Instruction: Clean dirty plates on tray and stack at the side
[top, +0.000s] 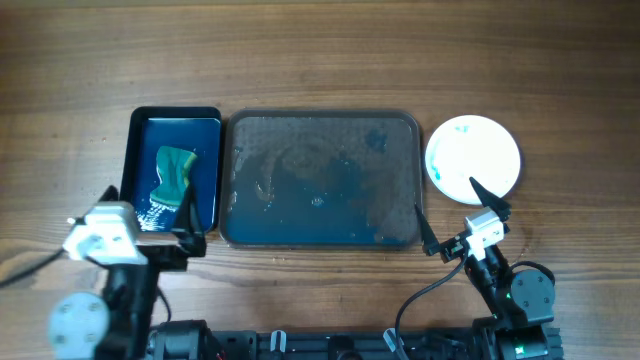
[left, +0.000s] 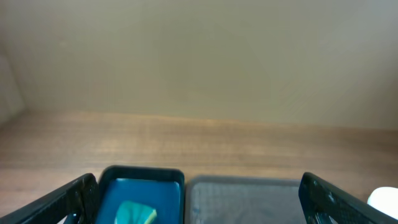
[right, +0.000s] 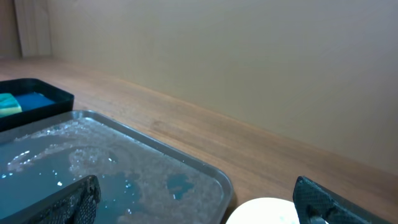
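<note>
So cleaning looks finished: the plates (top: 473, 158), probably all stacked, sit toward the bench's right edge, off the wet tray (top: 322, 180) at its middle, left end effector (left: 199, 180) and right end effector (right: 196, 182) both spread, empty.

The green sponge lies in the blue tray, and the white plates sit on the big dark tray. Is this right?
Not fully. The overhead view shows the plates on the table, right of the dark tray, which holds no plate. The green sponge does lie in the blue tray.
</note>
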